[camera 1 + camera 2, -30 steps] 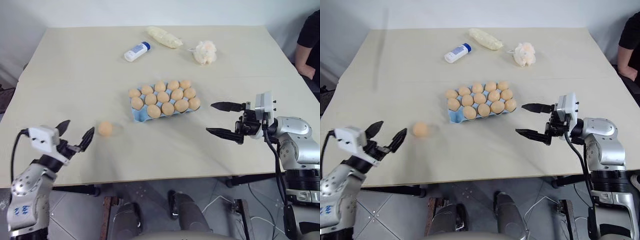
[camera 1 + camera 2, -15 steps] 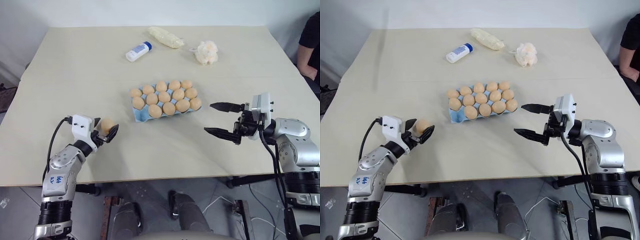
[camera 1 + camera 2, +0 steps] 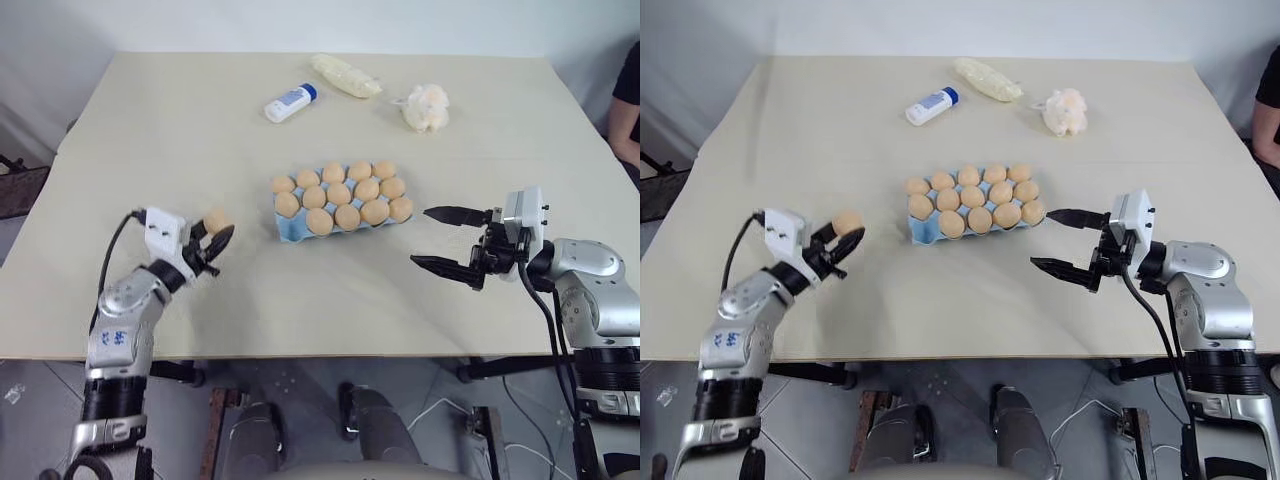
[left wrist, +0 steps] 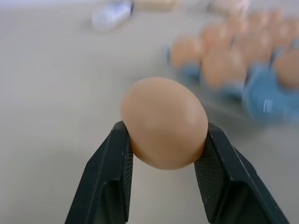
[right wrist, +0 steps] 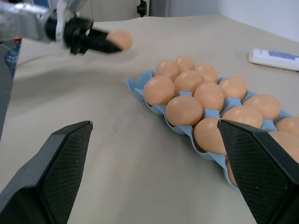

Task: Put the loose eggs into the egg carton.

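A tan-orange loose egg (image 4: pixel 163 122) is pinched between the two black fingers of my left gripper (image 3: pixel 213 236), which is shut on it to the left of the egg carton (image 3: pixel 290 228). The light blue carton sits mid-table, holding several eggs (image 3: pixel 347 216). The empty cup at its front left corner (image 4: pixel 268 100) shows blue. My right gripper (image 3: pixel 448 238) stands open to the right of the carton, with nothing between its fingers. The right wrist view looks across the carton (image 5: pixel 154 110) at the left gripper with its egg (image 5: pixel 120 40).
A white bottle with a blue cap (image 3: pixel 289 102) lies at the back of the table, beside a pale wrapped roll (image 3: pixel 345 75) and a cream puff ball (image 3: pixel 426 107). A person's arm (image 3: pixel 627 115) shows at the far right edge.
My left gripper reached forward to the loose egg, closed on it, and now holds it nearer the carton. The right gripper stayed where it was. The camera view has shifted slightly.
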